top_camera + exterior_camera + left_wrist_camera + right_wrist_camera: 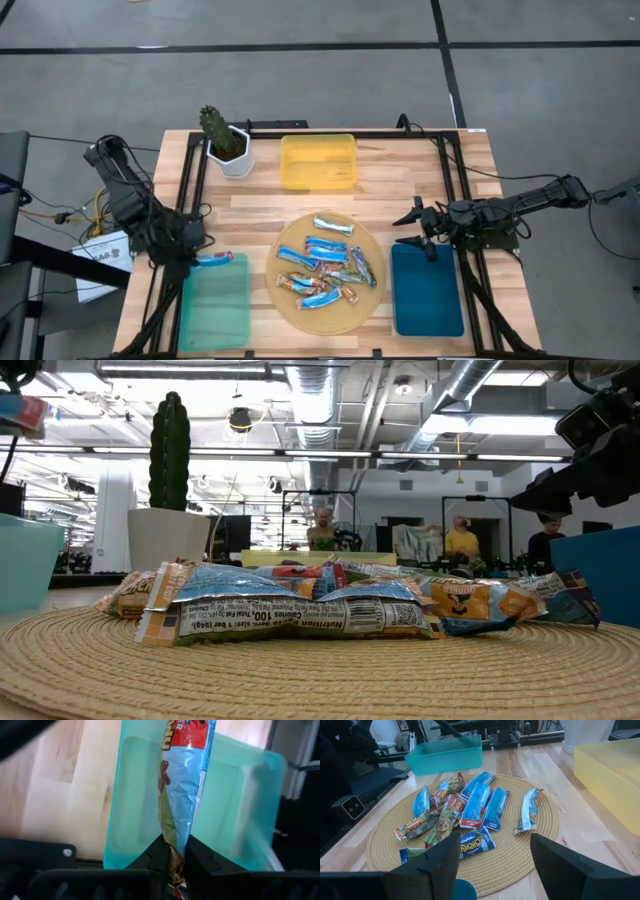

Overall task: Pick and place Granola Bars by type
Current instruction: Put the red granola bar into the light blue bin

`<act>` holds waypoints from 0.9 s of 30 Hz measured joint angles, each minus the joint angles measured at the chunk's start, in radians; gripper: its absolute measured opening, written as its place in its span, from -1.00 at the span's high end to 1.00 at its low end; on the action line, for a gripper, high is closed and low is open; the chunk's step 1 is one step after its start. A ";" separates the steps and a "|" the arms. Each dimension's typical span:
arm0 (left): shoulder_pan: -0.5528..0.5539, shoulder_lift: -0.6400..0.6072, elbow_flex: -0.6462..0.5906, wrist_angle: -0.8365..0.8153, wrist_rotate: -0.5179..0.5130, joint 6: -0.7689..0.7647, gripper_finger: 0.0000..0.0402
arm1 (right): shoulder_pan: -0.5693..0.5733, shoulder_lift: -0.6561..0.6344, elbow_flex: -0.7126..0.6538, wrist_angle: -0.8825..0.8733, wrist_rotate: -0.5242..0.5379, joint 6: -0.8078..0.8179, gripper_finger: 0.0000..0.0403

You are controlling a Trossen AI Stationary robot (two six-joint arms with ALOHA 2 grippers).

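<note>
1. We note a wooden table (400, 190) with a dark frame along its edges; everything sits on it.
2. Left arm (130, 205) reaches in from the table's left side; right arm (520, 205) comes in from the right.
3. A round woven mat (290, 310) lies at the centre-front of the table, between two trays.
4. A teal tray (215, 305) sits just left of the mat, a dark blue tray (428, 295) just right of it, and a yellow tray (318, 162) behind the mat, near the back edge.
5. A potted cactus (222, 140) in a white pot stands beside the yellow tray, on its left.
6. The pile of granola bars (328, 268) lies on the mat: blue-white wrappers, blue with orange or red, and brownish-gold ones, overlapping; one blue-white bar lies apart toward the mat's back edge.
7. Left gripper (195, 258) hovers at the back end of the teal tray, fingers pressed together on the end of one blue bar with a red patch (182, 795); the bar hangs over the tray's inside.
8. Right gripper (412, 228) hovers at the back edge of the dark blue tray, pointed toward the mat, fingers spread wide with nothing between them.
</note>
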 joint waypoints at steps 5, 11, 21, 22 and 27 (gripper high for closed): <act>0.000 0.088 0.000 -0.005 0.000 0.033 0.85 | 0.000 0.000 0.000 0.000 0.000 0.000 -0.16; -0.022 0.200 0.000 -0.009 -0.019 0.054 0.85 | 0.000 0.000 0.000 0.000 0.000 0.000 -0.16; -0.071 0.312 -0.119 0.096 -0.033 -0.017 0.85 | 0.000 0.000 0.000 0.000 0.000 0.000 -0.16; -0.074 0.315 -0.135 0.116 -0.034 -0.032 0.85 | 0.000 0.000 0.000 0.000 0.000 0.000 -0.16; -0.074 0.328 -0.210 0.229 -0.035 -0.076 0.85 | 0.000 0.000 0.000 0.000 0.000 0.000 -0.16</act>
